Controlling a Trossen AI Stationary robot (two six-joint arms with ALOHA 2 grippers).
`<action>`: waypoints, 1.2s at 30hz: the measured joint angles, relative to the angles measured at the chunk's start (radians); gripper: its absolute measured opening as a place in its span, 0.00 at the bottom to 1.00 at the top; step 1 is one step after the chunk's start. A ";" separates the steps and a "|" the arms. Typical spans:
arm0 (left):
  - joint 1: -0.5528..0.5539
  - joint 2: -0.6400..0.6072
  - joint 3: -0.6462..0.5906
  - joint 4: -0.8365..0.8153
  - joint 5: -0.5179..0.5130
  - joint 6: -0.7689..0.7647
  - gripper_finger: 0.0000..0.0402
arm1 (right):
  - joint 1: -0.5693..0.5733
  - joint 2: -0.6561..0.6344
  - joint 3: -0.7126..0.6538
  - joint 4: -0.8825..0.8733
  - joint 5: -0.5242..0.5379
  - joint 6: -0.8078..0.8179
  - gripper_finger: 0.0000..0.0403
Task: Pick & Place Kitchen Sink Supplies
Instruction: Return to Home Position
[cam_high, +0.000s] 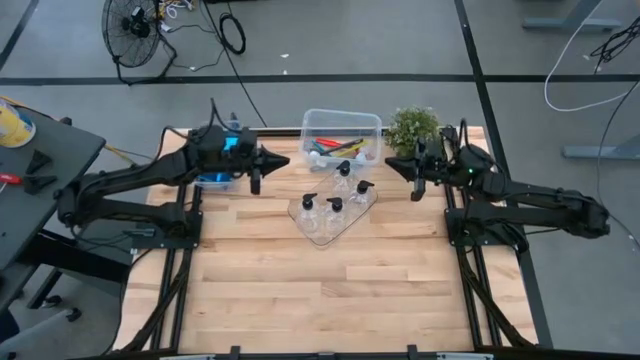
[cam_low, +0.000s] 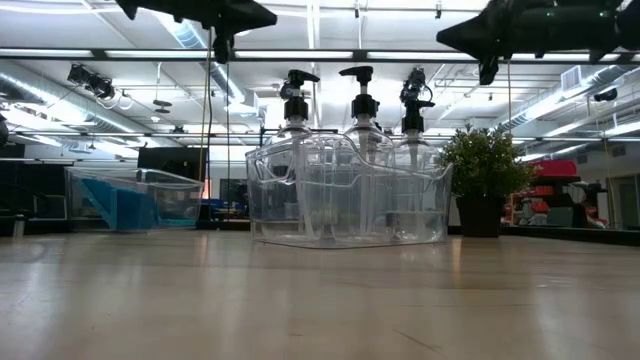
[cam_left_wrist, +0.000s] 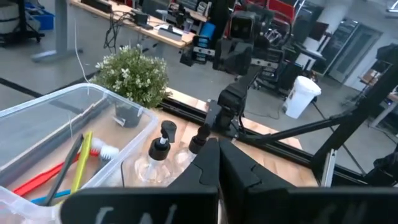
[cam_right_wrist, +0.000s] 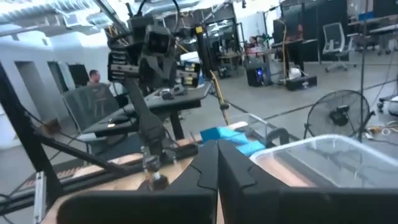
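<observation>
Several clear pump bottles (cam_high: 335, 207) stand in a clear tray (cam_high: 318, 233) at mid-table; their black pump tops (cam_low: 360, 85) show in the low view. Red, yellow-green and dark brushes (cam_left_wrist: 79, 163) lie in a clear bin (cam_high: 372, 124) behind the tray. Blue sponges (cam_low: 130, 208) sit in a second bin (cam_high: 213, 181) under the left arm. My left gripper (cam_high: 283, 160) is shut, empty and raised left of the brush bin. My right gripper (cam_high: 392, 164) is shut, empty and raised right of it, by the plant. Each wrist view shows its own gripper shut, left (cam_left_wrist: 217, 157) and right (cam_right_wrist: 217, 155).
A small green potted plant (cam_high: 413, 128) stands at the far edge beside the right gripper. The near half of the wooden table (cam_high: 330, 300) is bare. Both arms hang well above the table in the low view. A fan (cam_high: 135, 35) stands on the floor beyond.
</observation>
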 joint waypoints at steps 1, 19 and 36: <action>-0.007 -0.012 -0.009 0.000 -0.010 0.001 0.00 | 0.017 -0.005 -0.011 0.007 0.016 0.001 0.00; -0.032 -0.047 -0.044 -0.003 -0.023 0.030 0.00 | 0.370 -0.135 -0.059 -0.223 0.254 -0.079 0.00; -0.032 -0.047 -0.043 -0.005 0.003 0.002 0.00 | 0.376 -0.347 -0.276 -0.164 0.149 -0.129 0.00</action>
